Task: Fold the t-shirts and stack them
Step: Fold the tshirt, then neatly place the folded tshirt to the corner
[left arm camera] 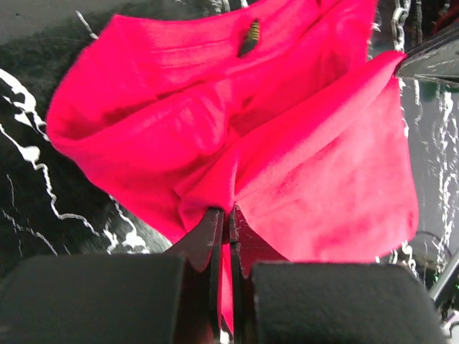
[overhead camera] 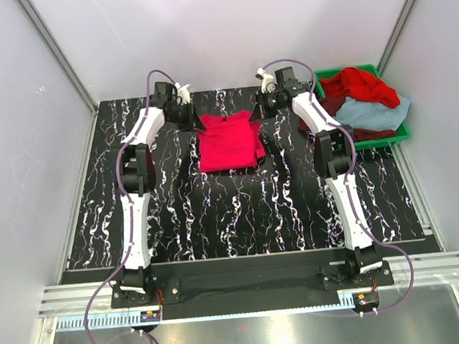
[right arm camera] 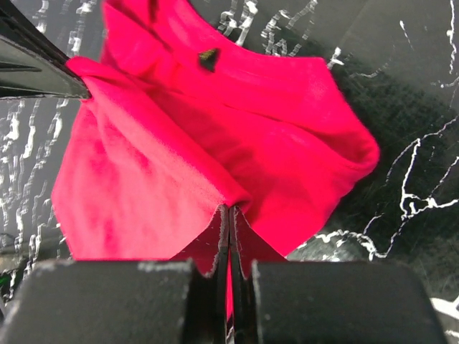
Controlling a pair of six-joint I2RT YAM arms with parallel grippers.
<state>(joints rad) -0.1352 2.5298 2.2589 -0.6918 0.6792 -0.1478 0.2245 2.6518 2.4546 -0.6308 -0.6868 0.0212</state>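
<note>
The left claw (overhead camera: 186, 113) sits at the far-left corner of the crimson-pink t-shirt (overhead camera: 229, 146), its jaws pressed together on a pinch of the cloth. In its wrist view the fabric fans out from the pinch in soft folds. The shirt itself lies on the black marbled worktop (overhead camera: 297, 206), in the far middle, between the two arms. It is already doubled into a rough rectangle whose long axis runs far to near. Its held edge spans from one claw to the other, and the collar part of it lies on the far side of both. A small dark label (left arm camera: 249, 37) shows close to the neckline, and the cloth is rumpled rather than flat, with loose layers along the right side.

The right claw (overhead camera: 261, 109) mirrors the left at the far-right corner, likewise clamped shut on a fold of the same shirt. Neither arm is nearer, as each has its own corner. The present fold, as I judge it, means laying that held edge down toward the collar at the far side, both claws level.

Further right, the green bin (overhead camera: 403, 134) holds a brighter red t-shirt (overhead camera: 360, 82) and a light blue-grey t-shirt (overhead camera: 373, 113), unfolded.
</note>
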